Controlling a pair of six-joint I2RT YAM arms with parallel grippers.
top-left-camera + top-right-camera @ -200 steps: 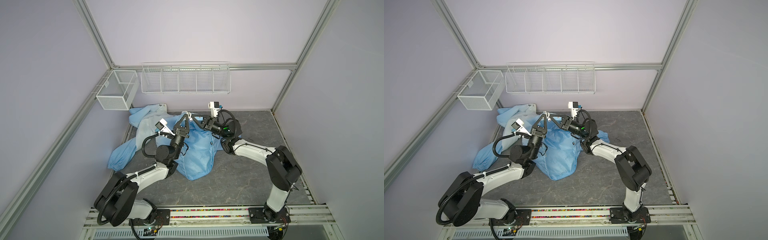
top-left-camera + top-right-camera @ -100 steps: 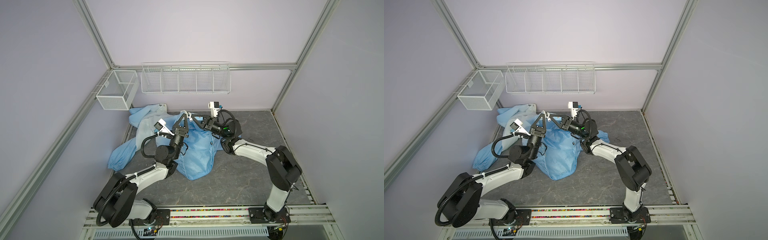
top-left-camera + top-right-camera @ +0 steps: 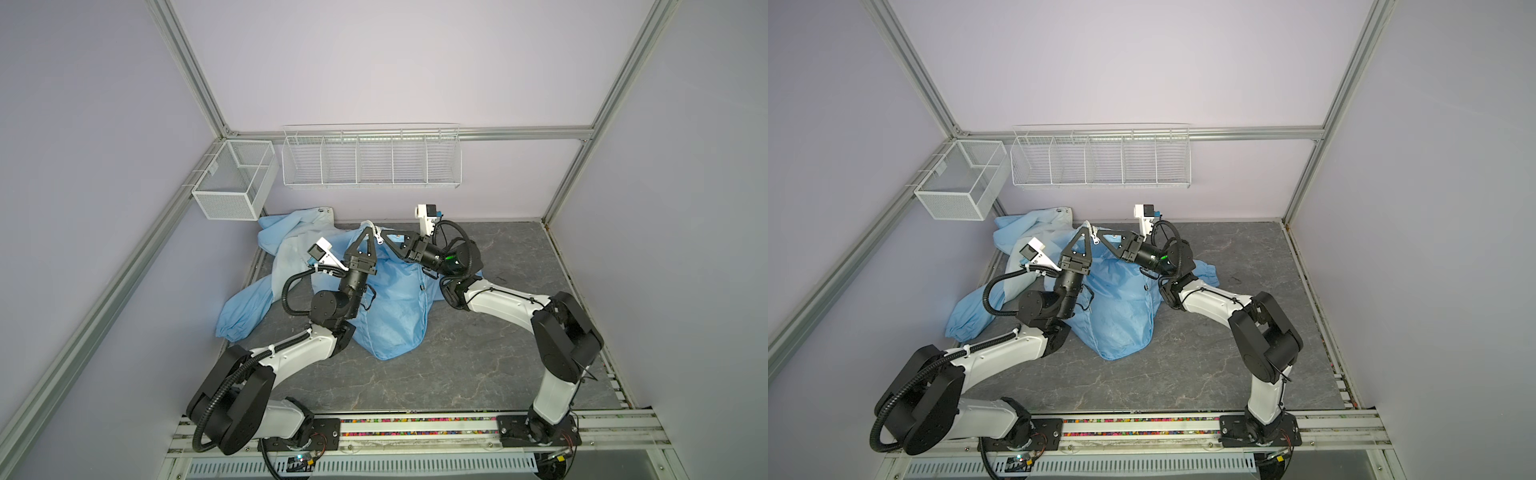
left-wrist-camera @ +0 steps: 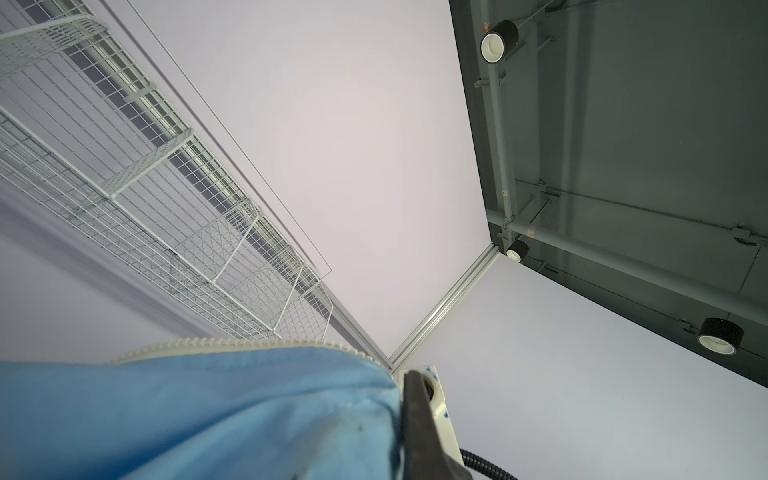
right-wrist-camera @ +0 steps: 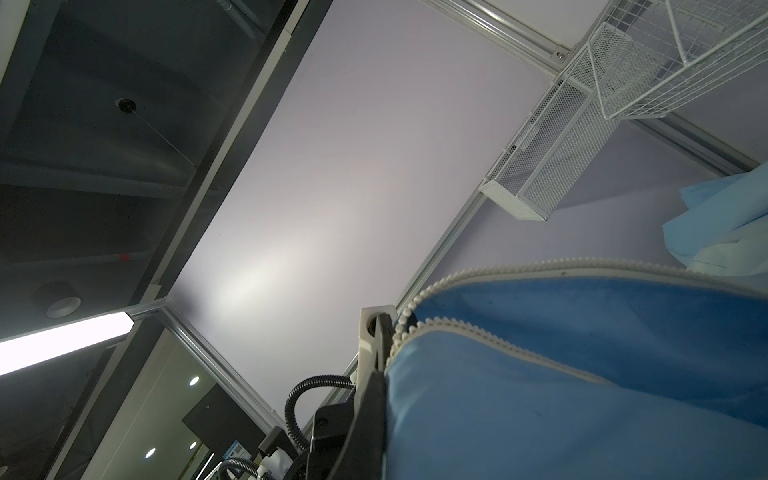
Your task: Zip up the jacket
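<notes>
The grey table [image 3: 498, 332] carries the jacket [image 3: 395, 316] in a loose heap at its back left. One sleeve [image 3: 241, 307] trails toward the left wall. The middle of the garment is lifted into a peak between the two arms.

The left arm [image 3: 299, 353] runs forward low from its base and then bends upward at the wrist. Its left gripper [image 3: 367, 232] points up toward the back wall. The right arm [image 3: 507, 303] folds at a high elbow and reaches leftward across the cloth. The right gripper [image 3: 383, 235] lies nearly level, its tip just beside the left one. On each gripper the fingers are pressed together to a point, pinching the jacket at the raised edge of the zipper [image 3: 1095, 237].

Both top views show the whole heap and the meeting tips, but little of the zipper. In a top view a gathered cuff [image 3: 1208, 270] shows behind the right wrist.

The wrist views look upward and show the cream teeth close up. The left wrist view shows a single toothed edge [image 4: 232, 343] along the blue cloth. The right wrist view shows two toothed rows [image 5: 519, 266] standing apart.
</notes>
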